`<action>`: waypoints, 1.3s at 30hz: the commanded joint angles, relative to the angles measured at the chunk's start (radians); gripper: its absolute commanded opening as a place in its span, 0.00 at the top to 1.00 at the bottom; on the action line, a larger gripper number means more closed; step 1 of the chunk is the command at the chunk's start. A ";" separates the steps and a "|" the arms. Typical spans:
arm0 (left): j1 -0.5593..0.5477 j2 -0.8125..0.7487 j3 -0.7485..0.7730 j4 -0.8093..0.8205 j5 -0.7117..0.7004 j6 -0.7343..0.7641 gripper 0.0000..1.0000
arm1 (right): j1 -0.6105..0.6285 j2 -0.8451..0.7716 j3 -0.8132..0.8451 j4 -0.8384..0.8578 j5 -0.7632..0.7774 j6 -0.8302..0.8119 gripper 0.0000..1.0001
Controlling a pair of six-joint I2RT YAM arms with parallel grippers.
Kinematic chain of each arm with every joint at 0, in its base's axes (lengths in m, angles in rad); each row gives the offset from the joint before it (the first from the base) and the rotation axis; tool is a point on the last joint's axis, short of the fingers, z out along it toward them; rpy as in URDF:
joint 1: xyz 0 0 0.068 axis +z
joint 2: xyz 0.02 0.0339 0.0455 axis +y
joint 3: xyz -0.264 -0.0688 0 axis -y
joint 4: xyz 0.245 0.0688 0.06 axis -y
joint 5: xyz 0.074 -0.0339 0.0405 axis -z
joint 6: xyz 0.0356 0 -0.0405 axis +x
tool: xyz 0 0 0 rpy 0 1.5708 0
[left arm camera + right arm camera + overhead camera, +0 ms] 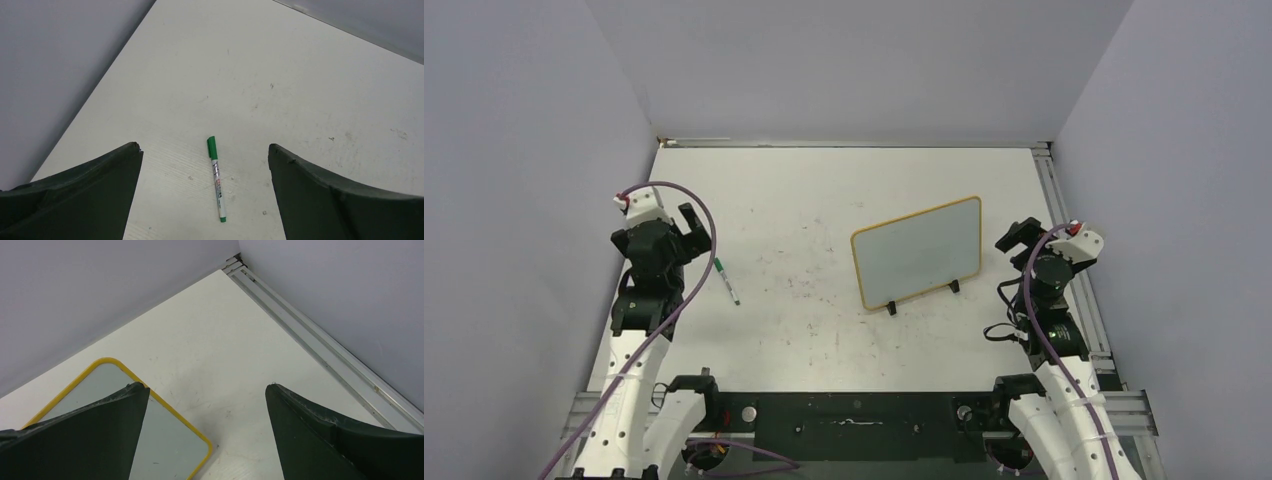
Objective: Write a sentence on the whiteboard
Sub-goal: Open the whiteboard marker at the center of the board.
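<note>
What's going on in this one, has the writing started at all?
Nothing is being handled yet. Both arms hover with open, empty pincers. The left pincer points at a green marker lying on the table. The right pincer sits close beside the whiteboard, which stands propped on its feet with a blank face. Picking up the marker looks like the likely first step.

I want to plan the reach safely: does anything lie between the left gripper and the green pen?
Nothing visible does. The left gripper stands open, and the green pen lies flat on the table directly ahead of it, with only table surface between them.
</note>
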 commanded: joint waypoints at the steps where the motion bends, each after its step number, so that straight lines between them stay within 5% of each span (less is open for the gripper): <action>1: 0.010 0.030 0.045 0.008 -0.017 -0.013 0.04 | 0.001 0.001 0.046 0.004 0.022 0.011 0.10; 9: 0.017 0.217 0.052 -0.021 0.050 0.030 0.04 | 0.001 -0.015 0.041 0.006 -0.010 0.002 0.10; 14: 0.217 0.416 0.080 0.025 0.360 -0.053 0.04 | 0.002 -0.018 0.039 -0.009 -0.029 -0.002 0.10; 18: 0.283 0.554 0.113 0.026 0.429 -0.071 0.00 | 0.004 -0.030 0.035 -0.010 -0.041 -0.002 0.10; 22: 0.281 0.691 0.163 0.014 0.444 -0.063 0.20 | 0.004 -0.032 0.035 -0.012 -0.048 -0.003 0.10; 39: 0.147 0.963 0.305 -0.101 0.307 -0.028 0.61 | 0.005 -0.007 0.038 -0.022 -0.032 0.001 0.10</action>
